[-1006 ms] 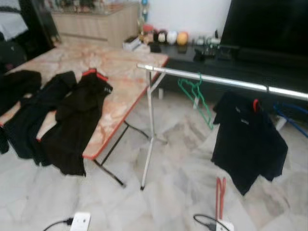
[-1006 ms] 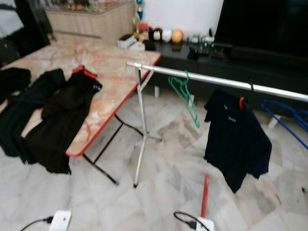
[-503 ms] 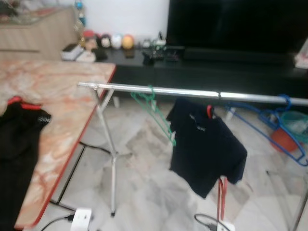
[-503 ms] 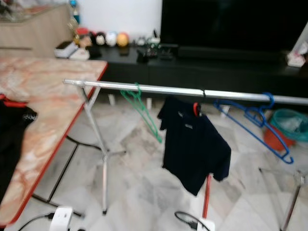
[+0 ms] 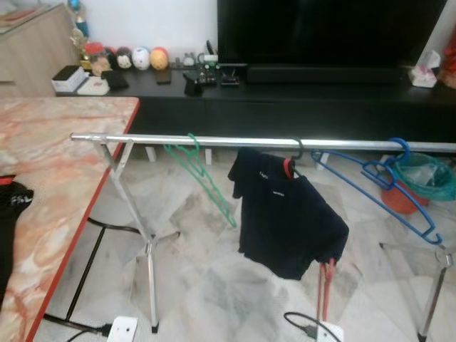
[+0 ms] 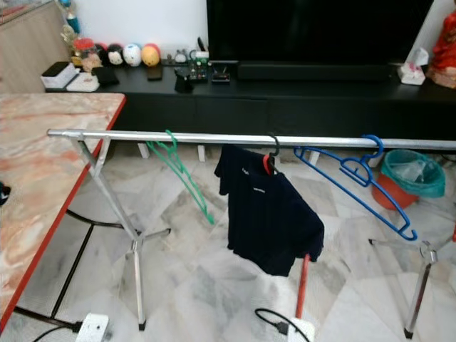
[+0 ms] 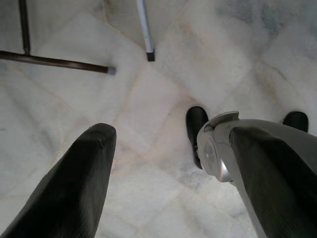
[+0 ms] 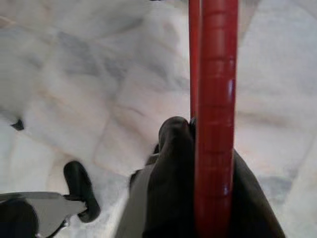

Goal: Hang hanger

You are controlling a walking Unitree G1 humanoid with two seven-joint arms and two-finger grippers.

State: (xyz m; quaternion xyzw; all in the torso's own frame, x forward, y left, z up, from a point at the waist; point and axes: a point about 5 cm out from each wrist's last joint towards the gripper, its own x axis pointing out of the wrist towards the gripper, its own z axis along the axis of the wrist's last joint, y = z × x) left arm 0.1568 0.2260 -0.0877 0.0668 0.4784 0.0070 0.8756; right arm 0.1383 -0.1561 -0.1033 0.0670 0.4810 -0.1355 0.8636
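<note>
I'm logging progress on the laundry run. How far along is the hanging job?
Partly done: a black shirt already hangs on the rail, beside an empty green hanger and a blue one. In hand: the right gripper is shut on a red hanger, held low. Left: lifting it and hooking it over the rail. The left gripper is open, idle.
</note>
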